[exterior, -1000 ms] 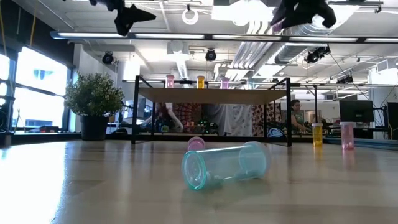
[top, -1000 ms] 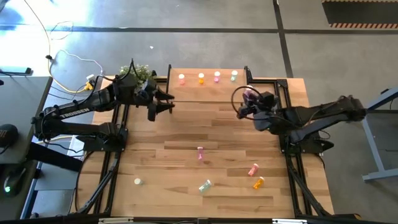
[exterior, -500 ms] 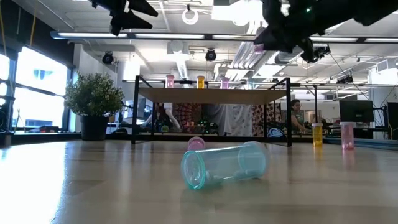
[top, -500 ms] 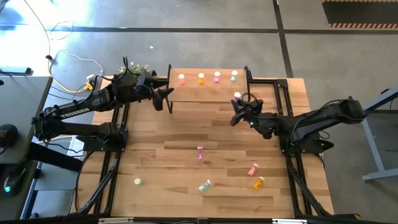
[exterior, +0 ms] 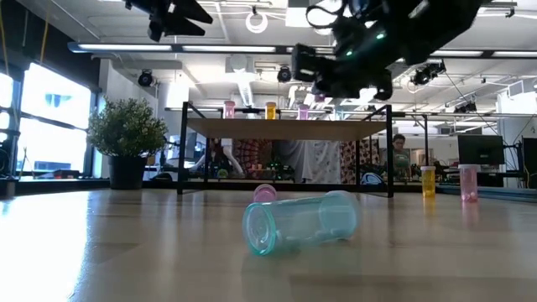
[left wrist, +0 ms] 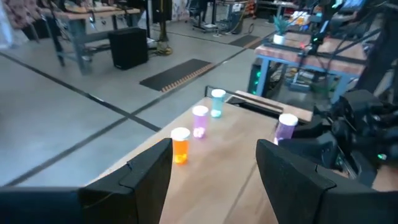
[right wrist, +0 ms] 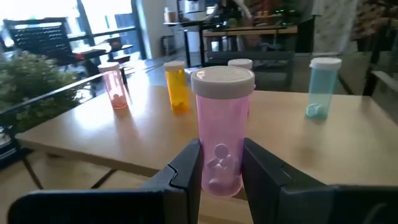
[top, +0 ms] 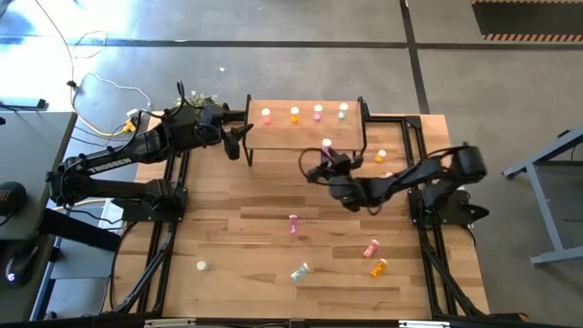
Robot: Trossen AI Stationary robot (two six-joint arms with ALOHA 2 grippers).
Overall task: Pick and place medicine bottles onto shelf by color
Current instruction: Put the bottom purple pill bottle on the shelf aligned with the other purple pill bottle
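Note:
The shelf (top: pixel 305 135) stands at the table's far middle with a pink bottle (top: pixel 266 115), an orange one (top: pixel 295 114), another pink one (top: pixel 318 112) and a green one (top: pixel 342 110) upright in a row. My right gripper (right wrist: pixel 219 171) is shut on a further pink bottle (top: pixel 326 146) at the shelf's near edge. My left gripper (top: pixel 239 137) hangs open at the shelf's left end, holding nothing. More bottles lie or stand on the tabletop: pink (top: pixel 292 224), pale red (top: pixel 371 248), orange (top: pixel 378 267) and green (top: pixel 300 271). My right gripper pinches the pink bottle's lower body (right wrist: pixel 219 155) between its two fingers (right wrist: pixel 186 168), one on each side. The fingers come level from the table's near side. The bottle stands upright in the hold, cap (right wrist: pixel 222 77) up, lifted clear of the table.
A potted plant (top: pixel 202 102) stands behind my left arm at the shelf's left end. A small orange bottle (top: pixel 380 156) stands right of the shelf and a pale one (top: pixel 201 265) at the near left. Black frame rails (top: pixel 168 228) run along both table sides.
My right gripper has come down and toward the table's left with the pink bottle, from near the shelf's right end to the middle of its near edge; the bottle has stayed upright. My left gripper has rolled at the shelf's left end and shifted a little toward the far side.

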